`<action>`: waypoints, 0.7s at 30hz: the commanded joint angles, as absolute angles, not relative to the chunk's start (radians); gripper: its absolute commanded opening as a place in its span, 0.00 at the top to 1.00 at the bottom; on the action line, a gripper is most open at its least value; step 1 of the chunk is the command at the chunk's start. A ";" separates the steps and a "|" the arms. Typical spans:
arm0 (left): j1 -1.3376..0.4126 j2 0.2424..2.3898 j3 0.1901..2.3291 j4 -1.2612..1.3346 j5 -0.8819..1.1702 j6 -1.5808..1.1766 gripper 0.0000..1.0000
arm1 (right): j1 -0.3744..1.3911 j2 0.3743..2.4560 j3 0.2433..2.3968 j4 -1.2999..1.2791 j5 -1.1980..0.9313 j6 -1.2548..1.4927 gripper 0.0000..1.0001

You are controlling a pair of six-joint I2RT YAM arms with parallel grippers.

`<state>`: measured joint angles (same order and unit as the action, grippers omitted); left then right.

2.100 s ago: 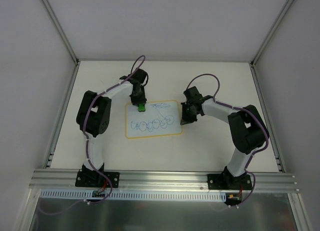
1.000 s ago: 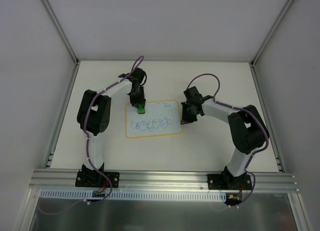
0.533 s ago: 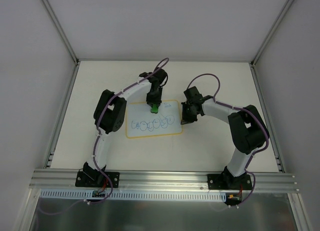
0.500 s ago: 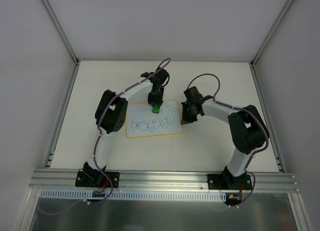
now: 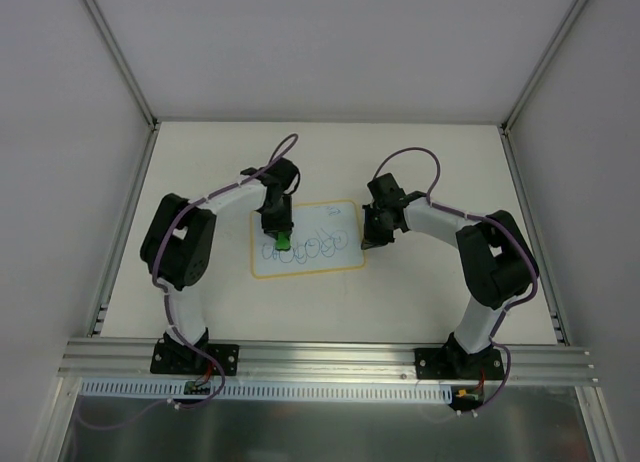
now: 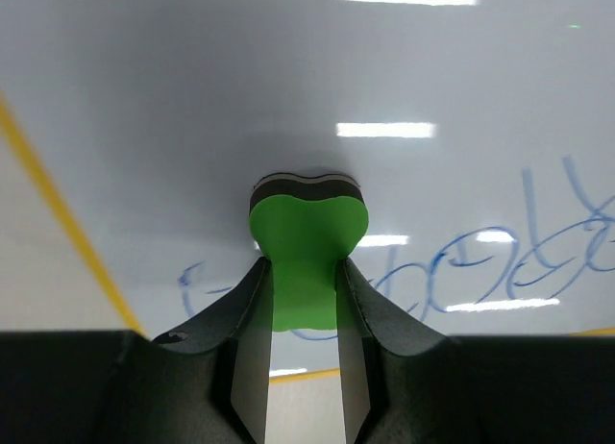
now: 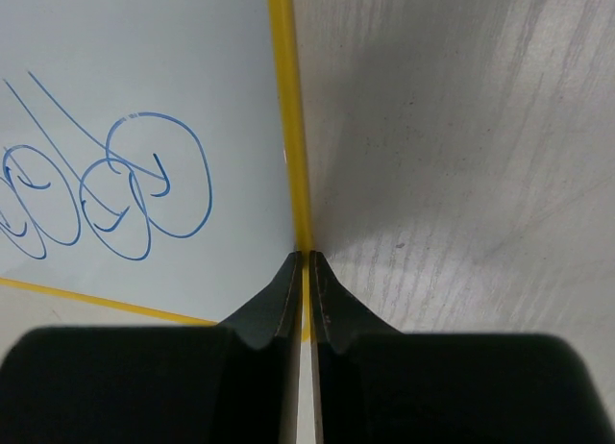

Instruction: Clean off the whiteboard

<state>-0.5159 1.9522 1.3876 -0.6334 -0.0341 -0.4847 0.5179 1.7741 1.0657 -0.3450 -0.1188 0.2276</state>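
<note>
You are mid-wipe. The whiteboard lies flat in the middle of the table, between the two arms. Your left gripper has its fingers clamped on the green eraser, whose dark felt face is set down on the board's left part, on the line of blue loops that runs along the near half. The far half looks largely clean, bar a faint mark near the far right corner.

Your right gripper has its fingers pressed together with nothing between them, tips at the board's yellow rim on the right side — probably steadying it, though you cannot tell whether they bear on the rim or merely sit beside it.

The next move calls for a sweep leftward and nearer, over the loops' left end, with the felt kept flat and the board kept from sliding.

From above, the left wrist hides a stretch of the loops just right of their left end. In both wrist views the gripper body cuts off the board's near edge — judge that strip from overhead.
</note>
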 commanded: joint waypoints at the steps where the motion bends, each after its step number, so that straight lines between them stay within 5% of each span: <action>1: -0.451 1.846 1.177 -0.684 -0.060 -0.546 1.00 | 0.520 1.770 1.048 -0.364 -0.086 0.219 0.94; 10: -0.419 1.675 0.939 -0.594 -0.117 -0.618 1.00 | 0.522 1.770 1.039 -0.348 -0.103 0.219 0.94; 21: -0.667 1.885 1.207 -0.577 -0.003 -0.584 1.00 | 0.522 1.766 1.031 -0.341 -0.098 0.221 0.94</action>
